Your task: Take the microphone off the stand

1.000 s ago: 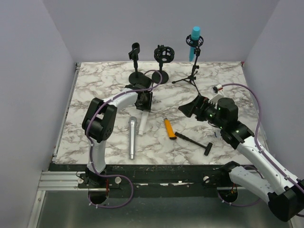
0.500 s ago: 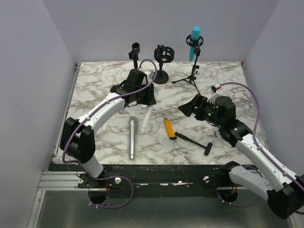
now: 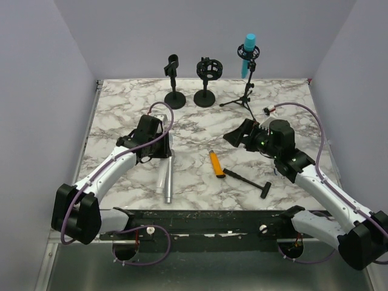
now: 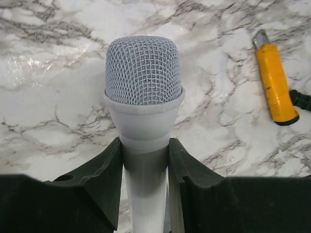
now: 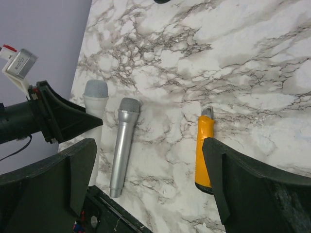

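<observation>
Marble table (image 3: 121, 109) under silver microphone (image 5: 121, 150), orange cutter (image 5: 204, 150), black tool (image 3: 245, 180)

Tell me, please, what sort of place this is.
Most likely a robot test cell, not a studio: plain lilac walls enclose a marble-patterned table, and microphone stands are lined up at the back like props.
</observation>
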Motion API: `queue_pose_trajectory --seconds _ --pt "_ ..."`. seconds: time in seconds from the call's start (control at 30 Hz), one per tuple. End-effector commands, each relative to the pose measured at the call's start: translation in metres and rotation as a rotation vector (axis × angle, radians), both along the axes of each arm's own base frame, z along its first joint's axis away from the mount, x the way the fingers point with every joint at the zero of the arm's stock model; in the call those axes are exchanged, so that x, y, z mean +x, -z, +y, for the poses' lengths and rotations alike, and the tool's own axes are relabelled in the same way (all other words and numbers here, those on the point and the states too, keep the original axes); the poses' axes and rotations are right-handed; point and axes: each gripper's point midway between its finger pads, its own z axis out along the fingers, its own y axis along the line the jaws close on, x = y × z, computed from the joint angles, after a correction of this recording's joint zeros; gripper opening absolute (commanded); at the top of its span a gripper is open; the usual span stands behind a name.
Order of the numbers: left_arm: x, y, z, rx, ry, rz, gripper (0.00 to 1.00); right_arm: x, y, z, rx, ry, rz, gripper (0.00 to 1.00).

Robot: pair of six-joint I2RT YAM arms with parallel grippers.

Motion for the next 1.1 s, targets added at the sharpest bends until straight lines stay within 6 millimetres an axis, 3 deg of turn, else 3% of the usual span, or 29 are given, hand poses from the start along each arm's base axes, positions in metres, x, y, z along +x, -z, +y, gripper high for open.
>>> queue_pose_trajectory --seconds 0.0,0.27,0.6,0.73,0.97,1.07 --pt "-0.005 0.018 0.032 0.112 -0.156 0.026 0.00 0.003 0.002 0.013 0.028 -0.049 0.008 1.00" --pt "-0.004 0.038 0.058 0.224 -0.259 0.016 0.00 0.005 0.006 0.014 0.024 -0.053 0.003 1.00" --pt "-0.007 0.063 0.052 0.190 -0.233 0.116 0.00 0.005 0.011 0.008 -0.013 -0.039 0.001 1.00" --pt "-0.014 0.072 0.052 0.185 -0.227 0.192 0.09 0.004 0.015 0.011 -0.004 -0.052 0.013 1.00" --pt "-0.018 0.081 0.047 0.159 -0.222 0.234 0.11 0.006 0.012 0.014 0.000 -0.062 0.011 1.00" --pt "-0.020 0.085 0.047 0.159 -0.222 0.251 0.17 0.006 0.016 0.015 -0.001 -0.068 0.019 1.00"
